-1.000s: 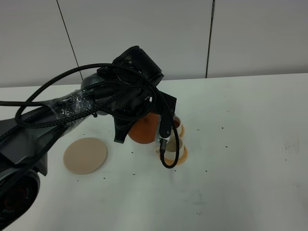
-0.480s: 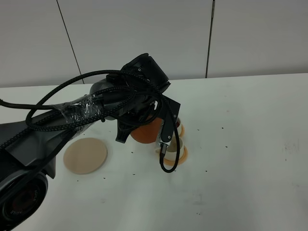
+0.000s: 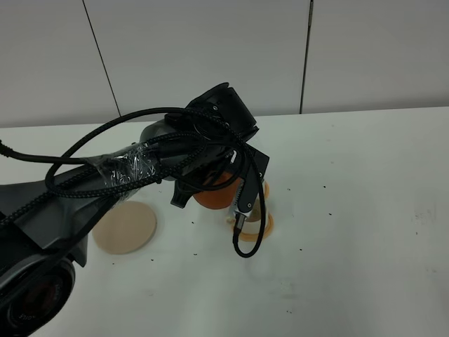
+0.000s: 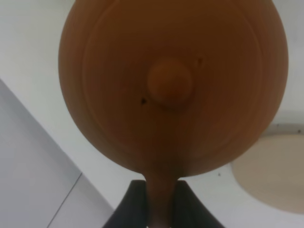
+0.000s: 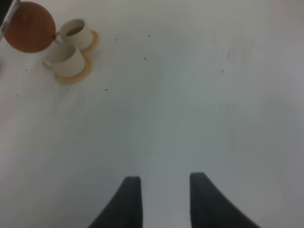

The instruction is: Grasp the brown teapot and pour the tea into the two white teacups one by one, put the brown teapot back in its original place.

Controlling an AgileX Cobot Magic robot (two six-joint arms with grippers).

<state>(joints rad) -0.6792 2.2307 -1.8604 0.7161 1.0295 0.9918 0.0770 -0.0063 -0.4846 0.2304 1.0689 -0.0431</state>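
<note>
The brown teapot (image 3: 214, 191) hangs above the table, its lid (image 4: 169, 80) filling the left wrist view. My left gripper (image 4: 160, 199) is shut on its loop handle. In the right wrist view the teapot (image 5: 29, 26) leans its spout at the farther of the two white teacups (image 5: 76, 31), whose inside looks dark. The nearer teacup (image 5: 66, 59) stands beside it, each on an orange coaster (image 3: 266, 226). The arm hides most of both cups in the exterior view. The beige plate (image 3: 125, 227) lies bare to the left. My right gripper (image 5: 164, 199) is open and holds nothing, well away from the cups.
The left arm (image 3: 140, 168) and its looped black cable (image 3: 245, 246) hang over the cups. Small dark specks dot the white table (image 3: 351, 210). A grey panelled wall (image 3: 210, 49) stands behind the table's far edge.
The left arm has carried the teapot a little to the right, toward the cups, and its wrist has turned further over them. The plate and cups have stayed put.
</note>
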